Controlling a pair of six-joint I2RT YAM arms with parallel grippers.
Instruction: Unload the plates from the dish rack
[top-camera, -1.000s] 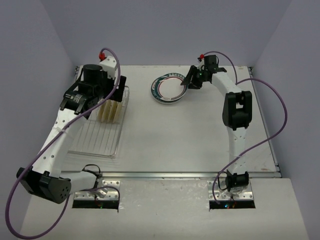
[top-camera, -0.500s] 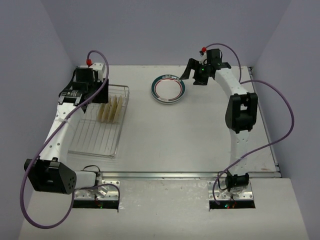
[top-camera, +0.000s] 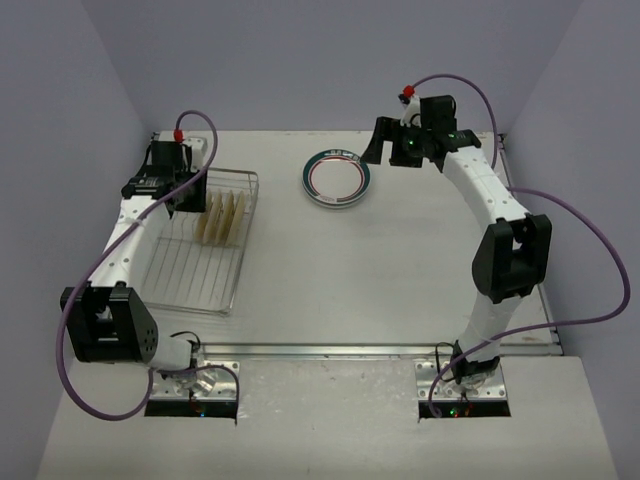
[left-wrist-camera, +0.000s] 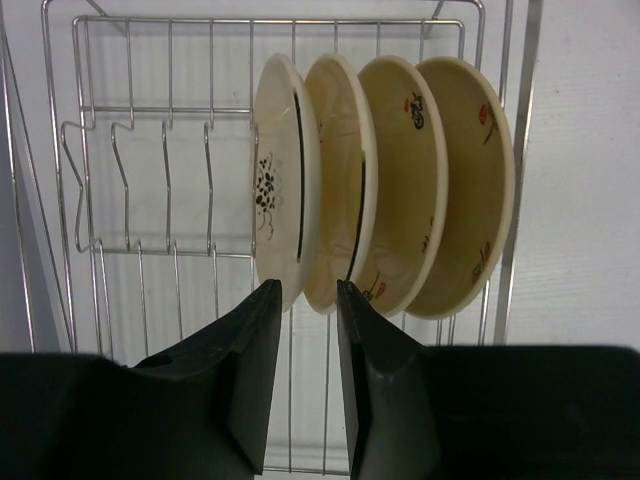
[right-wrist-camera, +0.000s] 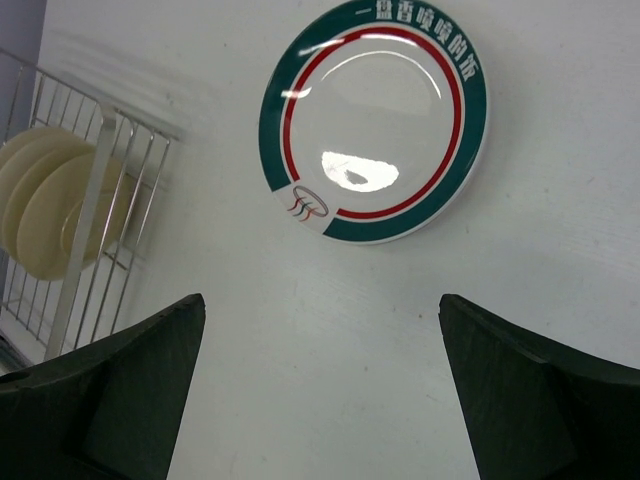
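Note:
Several cream plates (left-wrist-camera: 400, 190) stand on edge in a row in the silver dish rack (left-wrist-camera: 130, 110), at its far right part (top-camera: 222, 215). My left gripper (left-wrist-camera: 306, 295) is low over the rack (top-camera: 195, 265), just left of the row (top-camera: 183, 195). Its jaws stand a narrow gap apart, with only rack wires showing between them. A teal-rimmed, red-ringed plate (top-camera: 337, 178) lies flat on the table. My right gripper (top-camera: 383, 150) hovers just right of that plate (right-wrist-camera: 375, 130), wide open (right-wrist-camera: 320, 298) and holding nothing.
The rack's near half holds only bare wires (top-camera: 185, 280). The right wrist view catches the rack's corner (right-wrist-camera: 100, 170) with the cream plates (right-wrist-camera: 45, 205) behind it. White enclosure walls stand close behind both grippers.
My left arm has come down beside the cream plates, and its jaws have narrowed. My right gripper has opened wide and pulled away from the teal-rimmed plate.

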